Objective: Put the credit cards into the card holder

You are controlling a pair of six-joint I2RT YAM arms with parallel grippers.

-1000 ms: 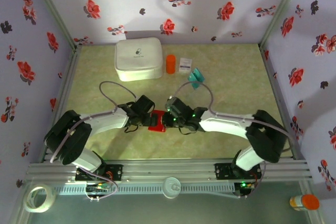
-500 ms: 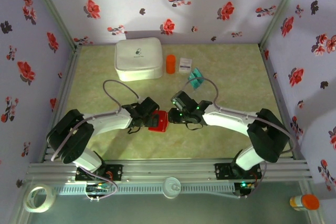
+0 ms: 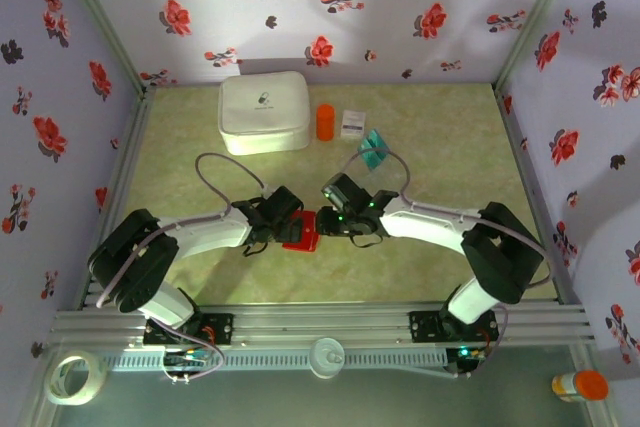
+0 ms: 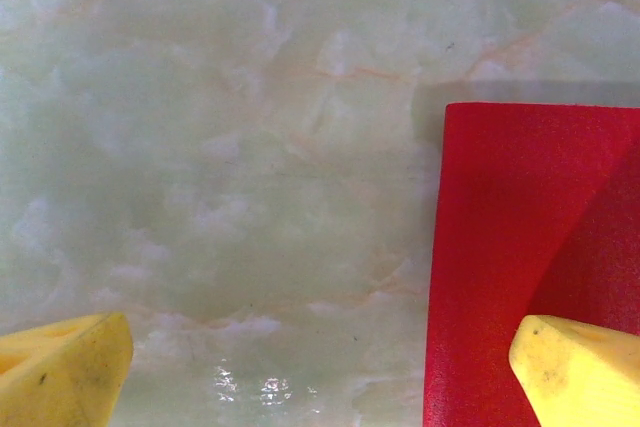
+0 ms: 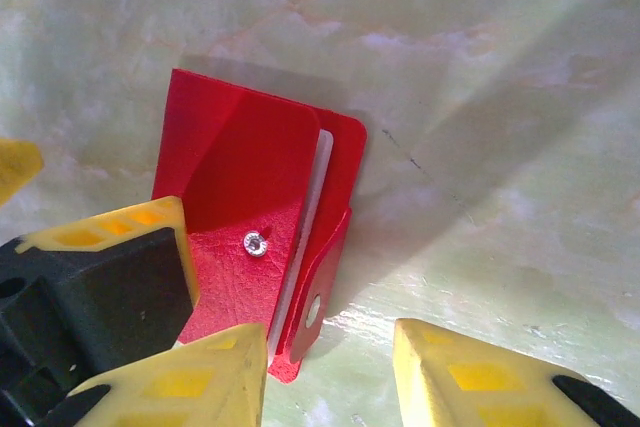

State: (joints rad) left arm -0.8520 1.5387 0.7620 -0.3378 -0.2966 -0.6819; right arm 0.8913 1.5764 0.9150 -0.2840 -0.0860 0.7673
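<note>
Our left jaws are wide open and our right jaws half open by a corner of the wallet (image 5: 240,157) on the table (image 3: 450,127), well apart from the cards (image 3: 374,146), so a bump may flip it shut.

Your left arm (image 3: 195,232) and right arm (image 3: 435,229) wear white shells over black joints; grey cables (image 3: 218,155) loop above each; green lights (image 3: 346,215), possibly status LEDs, glow; fingers (image 5: 480,372) are yellow, black-backed.

Credit cards (image 3: 374,147) behind card holder (image 3: 301,232), rightward
</note>
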